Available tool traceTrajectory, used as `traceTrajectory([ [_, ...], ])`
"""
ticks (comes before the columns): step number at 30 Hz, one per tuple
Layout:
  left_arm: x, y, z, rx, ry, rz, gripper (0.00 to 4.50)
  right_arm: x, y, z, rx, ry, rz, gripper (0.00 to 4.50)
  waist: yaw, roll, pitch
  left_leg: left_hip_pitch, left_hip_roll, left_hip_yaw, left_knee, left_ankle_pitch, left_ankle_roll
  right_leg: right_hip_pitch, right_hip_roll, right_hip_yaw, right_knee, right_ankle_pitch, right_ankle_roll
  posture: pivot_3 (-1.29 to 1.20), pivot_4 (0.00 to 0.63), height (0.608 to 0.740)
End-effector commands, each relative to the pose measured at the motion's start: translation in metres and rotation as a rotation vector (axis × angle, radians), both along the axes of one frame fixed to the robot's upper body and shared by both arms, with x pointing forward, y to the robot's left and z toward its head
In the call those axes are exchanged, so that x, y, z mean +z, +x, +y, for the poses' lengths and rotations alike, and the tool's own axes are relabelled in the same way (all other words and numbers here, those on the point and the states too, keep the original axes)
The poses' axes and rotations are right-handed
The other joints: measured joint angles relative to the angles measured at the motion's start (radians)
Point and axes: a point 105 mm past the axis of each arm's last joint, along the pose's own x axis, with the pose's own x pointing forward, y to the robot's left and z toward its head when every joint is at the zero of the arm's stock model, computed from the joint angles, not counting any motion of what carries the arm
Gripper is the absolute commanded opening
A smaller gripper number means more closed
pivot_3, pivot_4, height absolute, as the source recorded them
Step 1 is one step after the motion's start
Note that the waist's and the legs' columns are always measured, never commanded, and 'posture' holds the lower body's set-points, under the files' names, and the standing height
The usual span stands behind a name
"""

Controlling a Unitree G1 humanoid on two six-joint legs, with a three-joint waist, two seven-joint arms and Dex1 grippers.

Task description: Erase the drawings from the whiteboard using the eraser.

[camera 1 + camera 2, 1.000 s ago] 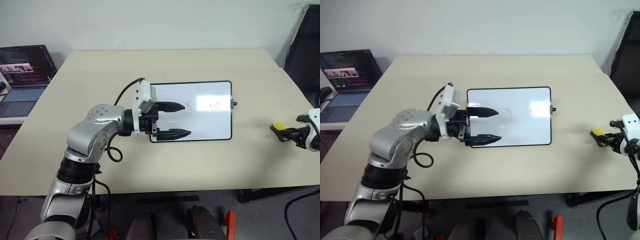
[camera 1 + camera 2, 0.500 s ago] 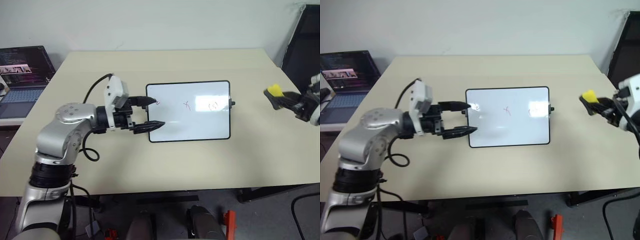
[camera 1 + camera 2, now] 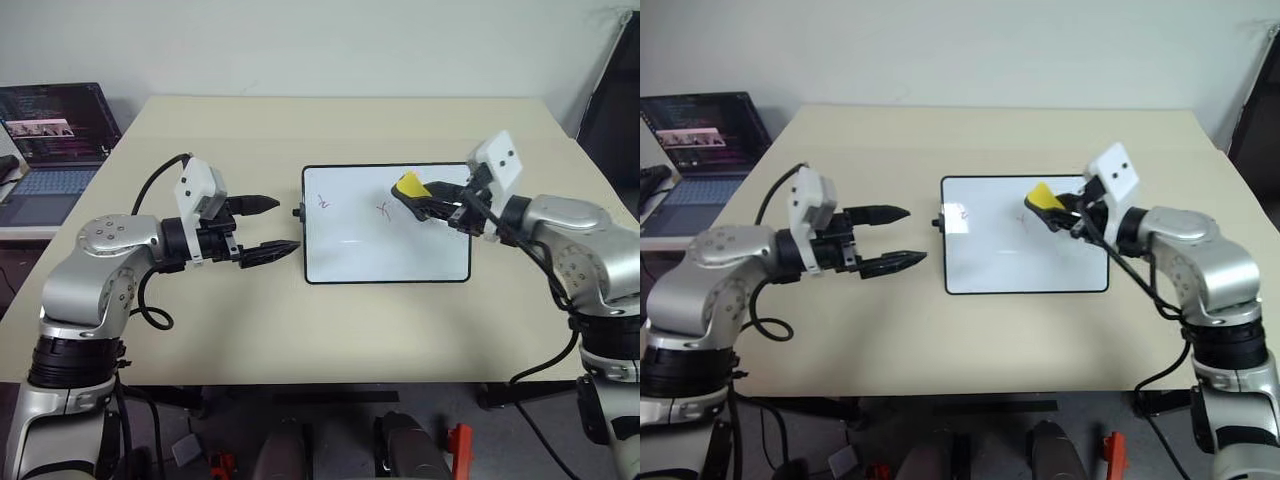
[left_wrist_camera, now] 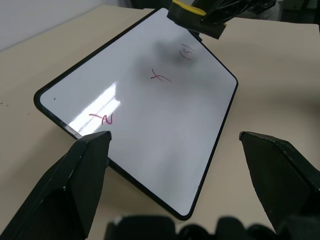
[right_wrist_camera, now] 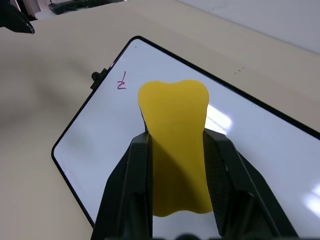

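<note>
The whiteboard (image 3: 380, 250) lies flat in the middle of the table. Its drawings are thin reddish marks: one near the left edge (image 3: 323, 202), one in the middle (image 3: 383, 208), and a third (image 4: 187, 51) close under the eraser in the left wrist view. My right gripper (image 3: 405, 195) is shut on the yellow eraser (image 3: 408, 186) and hovers over the board's upper right part. The eraser (image 5: 175, 135) sticks out forward between its two fingers. Just left of the board, my left gripper (image 3: 288, 224) stands open and empty, pointing at the left edge.
An open laptop (image 3: 50, 130) sits on a separate surface to the far left. The beige table (image 3: 300, 330) has bare room in front of and behind the board. A dark object (image 3: 615, 90) stands past the table's right edge.
My right gripper has swung in from the table's right side and risen, bringing the eraser over the board. My left gripper has drawn back leftward off the board.
</note>
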Motion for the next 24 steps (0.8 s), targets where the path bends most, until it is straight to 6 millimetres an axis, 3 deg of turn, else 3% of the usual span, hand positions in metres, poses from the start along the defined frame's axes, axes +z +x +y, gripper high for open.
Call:
traceTrajectory([
  [1,0.007,0.001,0.005,0.022,0.002,-0.054,4.5,0.025,-0.004,0.017,0.037,-0.009,-0.127,1.06,0.0,0.0,0.0,0.0,0.0,0.0,0.0,0.0,0.0,0.0,0.0,0.0,0.0,0.0,0.0,0.0,0.15,0.74],
  [6,0.002,0.005,0.009,0.041,-0.003,-0.05,4.5,0.032,-0.004,0.048,0.102,-0.035,-0.189,1.04,-0.008,0.0,0.0,0.001,0.0,0.0,0.0,0.0,0.0,0.0,0.001,0.0,0.001,0.0,0.0,0.0,0.15,0.74],
  [12,-0.007,0.009,0.014,0.061,0.014,-0.043,4.5,0.023,0.008,0.085,0.141,-0.114,-0.233,1.04,-0.015,0.0,0.0,0.001,0.001,0.0,0.0,0.0,0.0,-0.001,0.001,0.0,0.001,0.0,0.0,0.0,0.15,0.74],
  [20,-0.017,0.008,0.029,0.115,0.038,-0.039,4.5,0.004,0.045,0.109,0.069,-0.238,-0.26,1.01,-0.016,0.0,0.0,0.0,0.001,0.0,0.0,0.0,0.0,-0.002,0.0,-0.001,0.002,0.0,-0.001,0.0,0.15,0.74],
  [24,-0.018,0.003,0.036,0.141,0.028,-0.064,4.5,0.001,0.051,0.118,0.081,-0.26,-0.264,1.01,-0.016,0.0,0.0,0.0,0.001,0.0,-0.001,0.0,0.0,-0.002,0.0,0.0,0.002,0.0,-0.001,0.0,0.15,0.74],
])
